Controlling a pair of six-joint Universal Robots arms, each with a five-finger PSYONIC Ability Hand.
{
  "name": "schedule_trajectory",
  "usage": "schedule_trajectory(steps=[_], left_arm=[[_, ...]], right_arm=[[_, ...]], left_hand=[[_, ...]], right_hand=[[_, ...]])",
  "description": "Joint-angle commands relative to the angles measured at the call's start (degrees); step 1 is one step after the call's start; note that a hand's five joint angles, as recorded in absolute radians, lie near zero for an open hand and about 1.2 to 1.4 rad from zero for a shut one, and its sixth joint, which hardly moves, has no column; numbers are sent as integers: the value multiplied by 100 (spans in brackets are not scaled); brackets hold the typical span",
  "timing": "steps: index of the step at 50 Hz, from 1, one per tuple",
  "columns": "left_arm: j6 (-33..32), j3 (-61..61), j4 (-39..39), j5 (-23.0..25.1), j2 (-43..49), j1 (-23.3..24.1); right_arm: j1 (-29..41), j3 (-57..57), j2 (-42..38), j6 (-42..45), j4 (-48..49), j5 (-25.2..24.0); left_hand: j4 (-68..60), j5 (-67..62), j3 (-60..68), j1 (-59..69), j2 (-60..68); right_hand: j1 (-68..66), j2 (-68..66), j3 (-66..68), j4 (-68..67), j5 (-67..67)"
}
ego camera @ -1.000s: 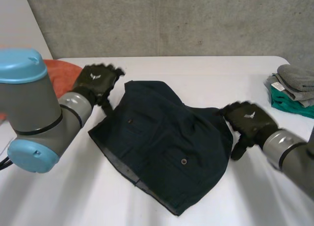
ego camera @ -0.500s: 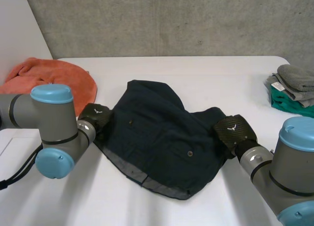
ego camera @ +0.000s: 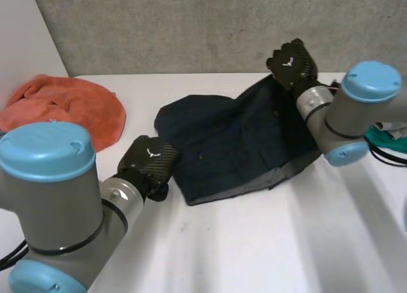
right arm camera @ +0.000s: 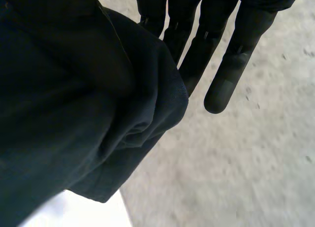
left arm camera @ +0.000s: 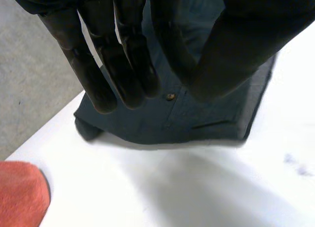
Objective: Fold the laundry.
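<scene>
On the white counter (ego camera: 267, 242) lies the dark garment (ego camera: 229, 147), spread across the middle; its far right edge is raised off the surface by the right robot hand (ego camera: 291, 64), whose straight fingers (right arm camera: 231, 64) pinch a bunch of cloth; the left robot hand (ego camera: 151, 161) is just beside the near left corner, fingers straight and empty; an orange towel (ego camera: 63, 109) lies far left.

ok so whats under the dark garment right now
The white table shows around the dark garment; anything beneath the cloth is covered. Its far end hangs raised from the right hand, and the cloth hides that gap too.
</scene>
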State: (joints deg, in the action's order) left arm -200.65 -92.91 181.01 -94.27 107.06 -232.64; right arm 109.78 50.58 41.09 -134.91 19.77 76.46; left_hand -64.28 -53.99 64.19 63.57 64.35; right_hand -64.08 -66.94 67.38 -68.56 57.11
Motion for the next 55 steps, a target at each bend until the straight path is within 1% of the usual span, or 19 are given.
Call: schedule_trajectory(steps=[1, 2, 3, 6, 7, 9, 11, 12, 15, 18, 21, 23, 27, 30, 35, 42, 45, 51, 55], left_arm=[[-1, 62, 100, -13, -1, -35], [-1, 80, 127, -4, 8, -36], [-9, 89, 162, -4, 16, -44], [-18, 177, 364, -22, 25, -97], [-27, 194, 417, -22, 34, -132], [-62, 256, 601, -13, 43, -281], [-71, 308, 698, -13, 52, -422], [-71, 326, 733, -4, 60, -492], [-71, 449, 821, 5, 78, -703], [-53, 537, 830, 14, 113, -800], [-53, 598, 839, 14, 113, -879], [-53, 607, 839, 14, 113, -941], [-45, 599, 839, 84, 104, -1099], [-36, 572, 839, 224, 69, -1134], [-9, 485, 830, 356, 8, -1283], [-9, 309, 839, 383, -63, -1398], [-9, 247, 848, 392, -63, -1451], [-1, 194, 857, 418, -54, -1495], [8, 177, 874, 558, -54, -1530]], right_arm=[[0, -1603, -1402, -88, 1, -448], [0, -1665, -1437, -97, 1, -413], [0, -1683, -1429, -123, 1, -274], [17, -1613, -1332, -184, -78, 165], [18, -1447, -1210, -263, -157, 567], [26, -1148, -964, -395, -332, 948], [35, -675, -335, -605, -787, 1412], [26, -533, -60, -676, -938, 1520], [79, 81, 923, -1035, -1604, 1644], [158, 504, 1225, -1554, -2055, 1644], [474, 857, 1349, -2546, -2547, 1626], [771, 953, 1366, -3300, -2862, 1574], [1133, 1007, 1366, -4285, -3433, 1468], [1335, 998, 1244, -4753, -3716, 1345], [1932, 779, 507, -5413, -3823, 1082], [2250, 287, -320, -5493, -3683, 1186], [2303, 181, -444, -5476, -3577, 1327], [2347, 145, -541, -5414, -3050, 1766], [2347, 163, -558, -5379, -2768, 1855]], left_hand=[[1208, 1180, -1200, -1137, -1215], [1767, 1739, -1759, -1696, -1774], [2172, 2144, -2164, -2101, -2179], [2898, 2870, -2890, -2827, -2905], [3133, 3104, -3125, -3062, -3140], [3637, 3609, -3629, -3566, -3644], [3657, 3628, -3648, -3586, -3663], [3673, 3645, -3665, -3602, -3680], [3741, 3712, -3733, -3670, -3748], [3741, 3712, -3733, -3670, -3748], [3774, 3746, -3766, -3703, -3781], [3791, 3763, -3783, -3720, -3798], [3859, 3830, -3850, -3788, -3866], [3859, 3830, -3850, -3788, -3866], [3859, 3830, -3850, -3788, -3866], [3875, 3847, -3867, -3804, -3882], [3875, 3847, -3867, -3805, -3882], [3960, 3931, -3951, -3889, -3966], [3976, 3948, -3968, -3905, -3983]], right_hand=[[469, 756, -800, 918, -773], [2569, 2855, -2899, 3017, -2873], [5408, 5694, -5738, 5856, -5711], [5408, 5694, -5738, 5856, -5711], [5408, 5694, -5738, 5856, -5711], [5408, 5694, -5738, 5856, -5711], [5408, 5694, -5738, 5856, -5711], [5408, 5694, -5738, 5856, -5711], [5408, 5694, -5738, 5856, -5711], [5408, 5694, -5738, 5856, -5711], [5408, 5694, -5738, 5856, -5711], [5408, 5694, -5738, 5856, -5711], [5408, 5694, -5738, 5856, -5711], [5408, 5694, -5738, 5856, -5711], [5408, 5694, -5738, 5856, -5711], [5408, 5694, -5738, 5856, -5711], [5408, 5694, -5738, 5856, -5711], [3719, 4006, -4050, 4168, -4023], [3146, 3432, -3476, 3594, -3450]])
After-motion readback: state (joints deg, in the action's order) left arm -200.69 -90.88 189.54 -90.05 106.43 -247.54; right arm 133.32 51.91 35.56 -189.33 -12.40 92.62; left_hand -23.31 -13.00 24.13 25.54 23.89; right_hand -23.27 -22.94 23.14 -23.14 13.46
